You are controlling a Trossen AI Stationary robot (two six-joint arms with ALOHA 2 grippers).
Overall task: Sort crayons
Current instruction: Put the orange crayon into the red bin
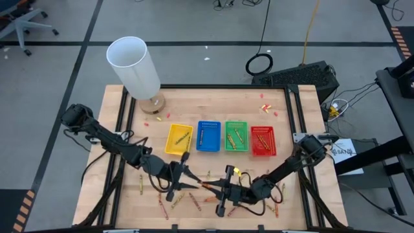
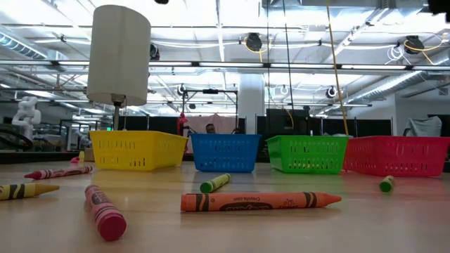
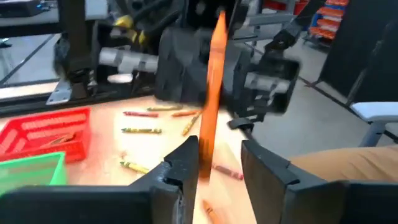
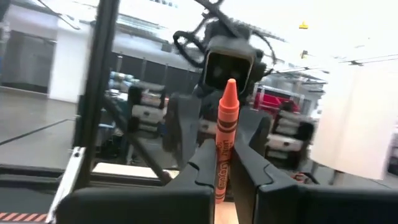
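Note:
An orange crayon hangs in the air between my two grippers, above the table's near middle. My right gripper is shut on it. My left gripper faces it from the table's left with its fingers apart on either side of the crayon. Several loose crayons lie flat on the wood around both grippers. Yellow, blue, green and red trays stand in a row behind. The low view shows neither gripper. My right gripper pinches the orange crayon's lower, wrapped part between its two fingers. The crayon stands upright across the fingers, its pointed tip sticking up. It is lifted clear of the table. My left gripper: the crayon runs close by one finger; I cannot tell whether they touch.
A tall white cylinder on a round wooden foot stands at the far left corner. Red-pink scraps lie at the far right. In the low view an orange crayon, a pink one and a green one lie before the trays.

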